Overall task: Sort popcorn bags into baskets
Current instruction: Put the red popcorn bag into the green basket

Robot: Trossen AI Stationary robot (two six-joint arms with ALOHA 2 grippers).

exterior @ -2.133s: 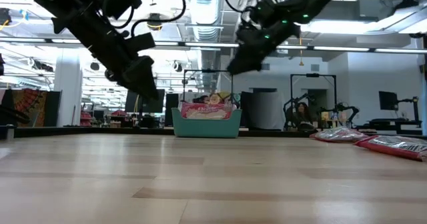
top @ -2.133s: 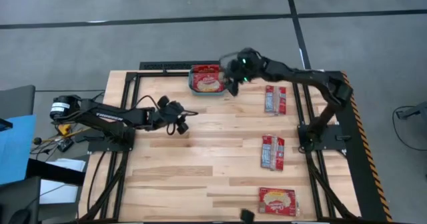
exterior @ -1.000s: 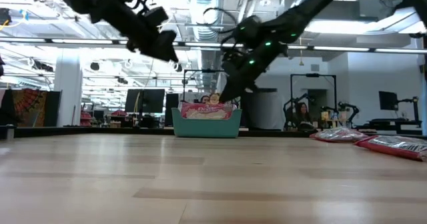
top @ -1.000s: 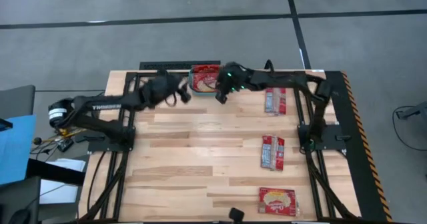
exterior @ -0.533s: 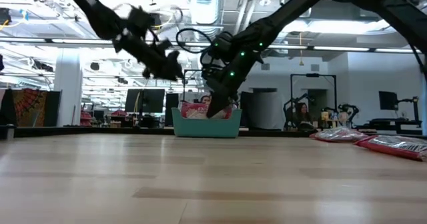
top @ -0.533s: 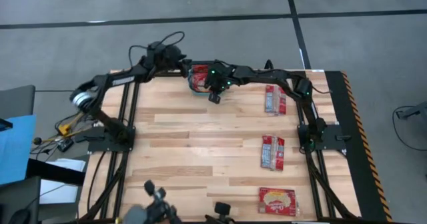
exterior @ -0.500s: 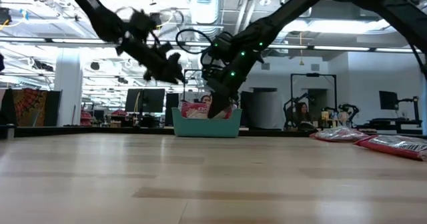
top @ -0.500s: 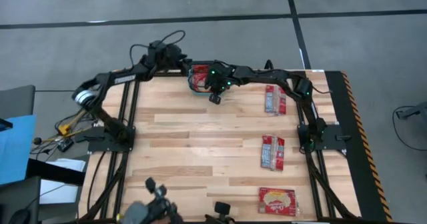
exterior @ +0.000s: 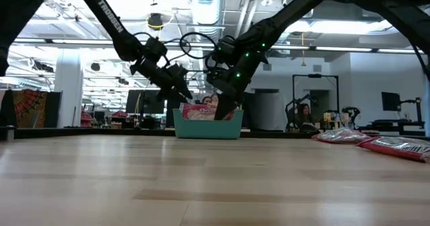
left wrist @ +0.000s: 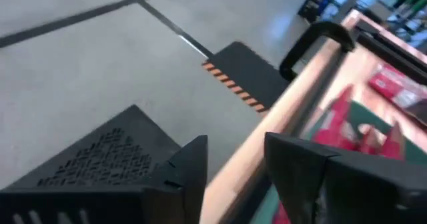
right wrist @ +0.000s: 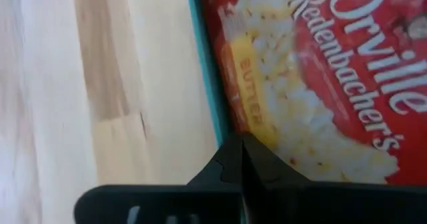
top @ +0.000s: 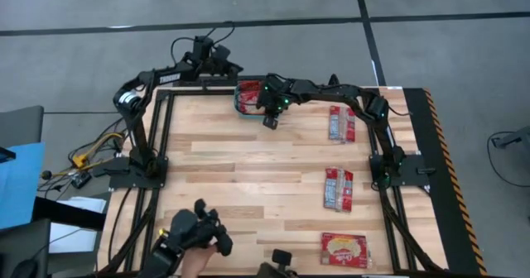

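The teal basket (exterior: 208,128) stands at the table's far edge, with popcorn bags (right wrist: 320,84) lying in it, red with butter-yellow labels. My right gripper (right wrist: 240,159) is shut, and its tips point down at the basket's near rim (right wrist: 203,71), beside the top bag. In the high view it (top: 269,117) covers much of the basket (top: 245,96). My left gripper (left wrist: 235,164) is open with nothing between its fingers. It hangs past the table's far edge, left of the basket (top: 225,65). Three more bags (top: 341,122), (top: 338,187), (top: 344,249) lie flat along the right side. My right gripper comes from above with its shut fingertips (right wrist: 230,164) at the basket's near rim and the edge of the top bag. Nothing shows between the fingers. Whether the tips touch the rim or the bag, I cannot tell.
Bare wood lies across the table's middle and left. A dark thing (top: 195,232), with what looks like a person's hand below it, reaches in over the near edge. In the low view the loose bags (exterior: 396,145) lie at the far right.
My left gripper has swung toward the table's far edge and out past it, ending left of the basket. My right gripper has come down and slightly left from above the basket to its near rim. The basket and the loose bags have stayed put.
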